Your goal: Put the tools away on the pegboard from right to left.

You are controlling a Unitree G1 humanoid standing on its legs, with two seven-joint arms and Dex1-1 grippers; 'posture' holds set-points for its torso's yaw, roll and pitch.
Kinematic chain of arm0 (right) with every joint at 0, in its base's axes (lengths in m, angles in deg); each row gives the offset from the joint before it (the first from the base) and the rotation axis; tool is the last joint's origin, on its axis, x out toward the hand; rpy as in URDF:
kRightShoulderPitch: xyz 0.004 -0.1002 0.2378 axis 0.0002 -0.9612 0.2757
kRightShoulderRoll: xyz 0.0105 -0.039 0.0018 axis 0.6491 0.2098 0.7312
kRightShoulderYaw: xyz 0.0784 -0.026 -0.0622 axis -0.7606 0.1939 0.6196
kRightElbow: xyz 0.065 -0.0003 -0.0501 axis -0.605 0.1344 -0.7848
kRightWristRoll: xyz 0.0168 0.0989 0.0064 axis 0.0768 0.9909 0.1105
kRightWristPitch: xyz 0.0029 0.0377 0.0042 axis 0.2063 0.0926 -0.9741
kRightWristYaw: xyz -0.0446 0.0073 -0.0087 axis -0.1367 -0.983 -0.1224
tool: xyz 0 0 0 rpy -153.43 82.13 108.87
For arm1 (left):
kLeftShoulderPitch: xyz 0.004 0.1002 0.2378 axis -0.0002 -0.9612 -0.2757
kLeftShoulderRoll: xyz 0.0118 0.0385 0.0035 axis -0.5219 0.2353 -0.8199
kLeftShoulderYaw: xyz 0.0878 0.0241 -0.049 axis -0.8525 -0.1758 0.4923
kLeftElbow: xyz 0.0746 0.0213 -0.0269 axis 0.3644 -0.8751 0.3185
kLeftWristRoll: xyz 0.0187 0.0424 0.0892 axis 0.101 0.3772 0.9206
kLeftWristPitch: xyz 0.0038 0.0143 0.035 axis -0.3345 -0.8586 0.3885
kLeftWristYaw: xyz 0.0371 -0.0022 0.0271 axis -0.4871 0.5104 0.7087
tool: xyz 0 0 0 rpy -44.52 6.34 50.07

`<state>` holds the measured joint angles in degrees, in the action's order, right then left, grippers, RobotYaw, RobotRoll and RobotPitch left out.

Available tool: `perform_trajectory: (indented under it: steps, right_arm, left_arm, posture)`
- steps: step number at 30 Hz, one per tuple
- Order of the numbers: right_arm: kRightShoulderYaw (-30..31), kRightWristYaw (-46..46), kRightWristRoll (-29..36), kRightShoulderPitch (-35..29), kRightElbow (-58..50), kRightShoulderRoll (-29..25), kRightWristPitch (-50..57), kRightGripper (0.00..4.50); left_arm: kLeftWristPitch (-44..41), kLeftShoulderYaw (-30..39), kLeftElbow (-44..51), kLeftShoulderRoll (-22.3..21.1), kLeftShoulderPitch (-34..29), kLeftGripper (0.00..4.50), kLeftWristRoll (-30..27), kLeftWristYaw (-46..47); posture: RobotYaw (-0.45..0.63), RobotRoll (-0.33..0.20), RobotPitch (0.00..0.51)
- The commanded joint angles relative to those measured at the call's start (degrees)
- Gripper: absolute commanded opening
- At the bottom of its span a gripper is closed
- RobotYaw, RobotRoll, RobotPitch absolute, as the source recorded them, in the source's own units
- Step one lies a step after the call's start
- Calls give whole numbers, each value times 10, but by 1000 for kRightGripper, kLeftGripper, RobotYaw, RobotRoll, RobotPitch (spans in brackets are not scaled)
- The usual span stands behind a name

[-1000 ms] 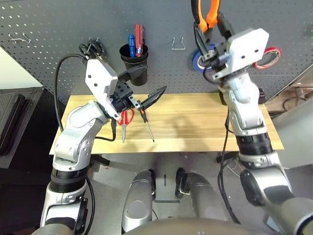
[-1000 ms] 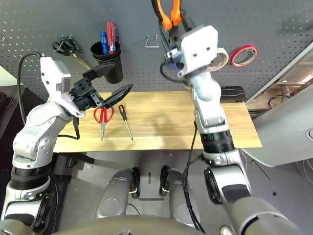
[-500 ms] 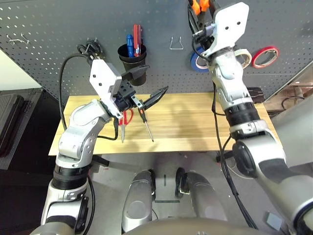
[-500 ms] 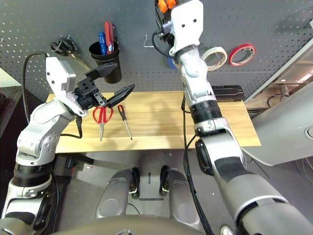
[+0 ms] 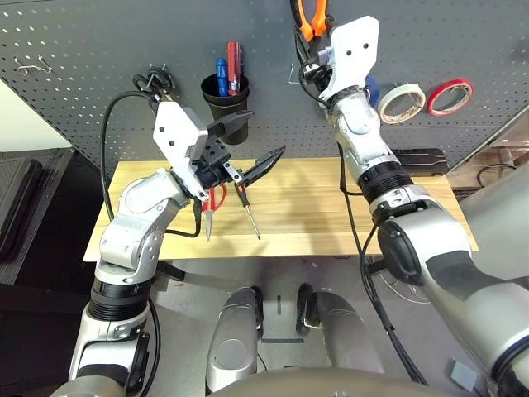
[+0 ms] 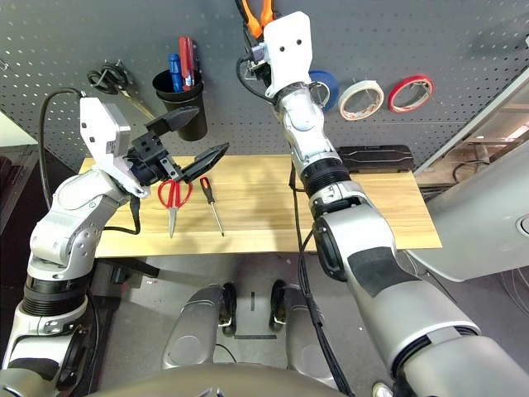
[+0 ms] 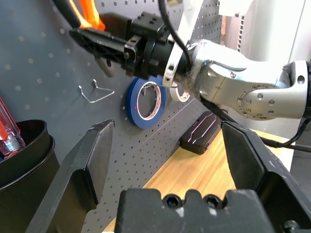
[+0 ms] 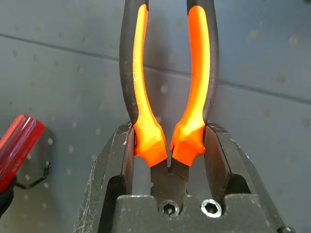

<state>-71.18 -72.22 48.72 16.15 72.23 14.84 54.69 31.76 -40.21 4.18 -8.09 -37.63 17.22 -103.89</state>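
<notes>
My right gripper [image 8: 168, 131] is shut on the orange-and-black pliers [image 8: 146, 97] and holds them handles-up against the dark grey pegboard [image 5: 99, 41], high up at the pliers' spot [image 5: 312, 15]. A wire hook [image 7: 97, 92] sits just below it. The white tape roll [image 5: 397, 102] hangs on the board to the right of that arm. On the wooden table lie the red-handled scissors [image 5: 211, 203] and the slim screwdriver [image 5: 249, 212]. My left gripper [image 5: 264, 135] hovers open above them with nothing between its fingers.
A black cup [image 5: 225, 101] with red and blue screwdrivers hangs on the board, black-handled scissors [image 5: 153, 83] to its left. Blue tape [image 6: 323, 86] and red tape [image 5: 449, 97] flank the white roll. A black case [image 5: 421, 160] lies at the table's back right.
My right arm has swung left along the pegboard with the pliers, uncovering the white and blue tape rolls. The left arm has stayed where it was, still open.
</notes>
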Motion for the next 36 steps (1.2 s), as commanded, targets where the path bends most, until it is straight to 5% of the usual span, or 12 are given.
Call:
perform_trajectory:
  steps: [1,10,14,19,30,36]
  right_arm:
    - [-14,-10,6,14,25,7,-7,2146]
    - [-22,-19,1,7,62,23,4,2146]
    - [-22,-14,0,-2,59,23,-7,3420]
    - [-20,-16,-5,-6,63,20,-5,4479]
    - [-7,3,-16,-26,13,8,-50,4479]
    - [29,78,-13,-165,-227,-29,-44,4479]
  left_arm:
    - [4,-11,8,-3,-8,4500,10,1]
    - [-1,-18,10,-1,-1,4500,11,5]
    - [1,-20,7,-2,0,4500,13,5]
    - [4,-23,4,-1,3,4500,16,4]
    - [3,-26,7,3,0,4500,20,6]
    - [-10,-19,33,2,-26,4500,11,17]
  posture:
    - [246,0,142]
    - [248,0,147]
    - [244,0,146]
    - [240,0,143]
    - [242,0,155]
    - [257,0,186]
